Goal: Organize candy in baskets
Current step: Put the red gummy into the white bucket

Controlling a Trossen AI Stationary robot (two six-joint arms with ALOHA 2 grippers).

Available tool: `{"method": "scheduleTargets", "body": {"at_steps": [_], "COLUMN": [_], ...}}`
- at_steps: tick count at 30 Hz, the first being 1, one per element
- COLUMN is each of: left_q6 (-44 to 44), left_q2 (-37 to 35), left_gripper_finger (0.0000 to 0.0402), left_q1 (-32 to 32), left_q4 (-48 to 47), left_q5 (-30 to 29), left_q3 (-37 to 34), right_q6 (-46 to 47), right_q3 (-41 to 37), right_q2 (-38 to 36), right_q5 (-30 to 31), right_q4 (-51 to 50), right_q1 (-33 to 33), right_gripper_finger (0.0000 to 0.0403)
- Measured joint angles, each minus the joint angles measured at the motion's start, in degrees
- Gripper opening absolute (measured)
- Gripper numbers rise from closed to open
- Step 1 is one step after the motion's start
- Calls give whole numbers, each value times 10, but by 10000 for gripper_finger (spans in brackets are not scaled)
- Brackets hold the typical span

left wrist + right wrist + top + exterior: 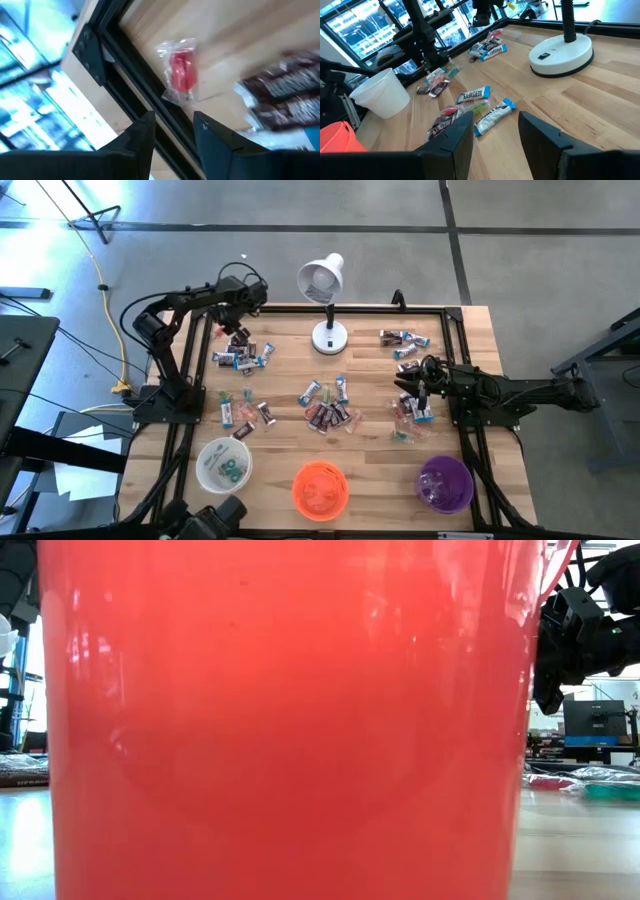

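Wooden table carries everything, and along its near edge stand three round baskets in a row: the white basket on the left, with a few green pieces visible inside; the orange basket in the middle, so close to the low camera that its wall fills nearly that whole view; and the purple basket on the right — what lies in these last two cannot be told. A white desk lamp stands at the far middle of the table. The left gripper hangs over the far-left corner beside the dark frame rail; its fingers stand parted and hold nothing, with a red candy in clear wrap lying on the wood just beyond them and brown-wrapped bars near it. The right gripper hovers low over the right-middle of the table, jaws likewise apart and empty, looking across a scatter of blue-and-silver and brown bars. The candy lies loose in five rough clusters — far left, left-middle, centre, far right and right-middle by the right gripper; the single pieces are too small and overlapped to count.
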Motion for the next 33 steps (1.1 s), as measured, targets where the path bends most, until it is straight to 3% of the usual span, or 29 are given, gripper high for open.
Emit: {"method": "scheduleTargets", "body": {"at_steps": [7,16,24,33], "left_q6": [45,112,42,-5], "left_q2": [0,40,78,80], "left_gripper_finger": [121,121,121,121], "left_q1": [43,44,44,57], "left_q4": [59,60,59,54], "left_q5": [35,55,30,55], "left_q3": [-20,-21,-9,7], "right_q6": [0,0,0,0], "right_q3": [0,0,0,0], "right_q2": [0,0,0,0], "right_q5": [0,-1,-3,-2], "right_q4": [0,0,0,0], "right_q1": [0,0,0,0], "right_gripper_finger": [152,152,152,152]}}
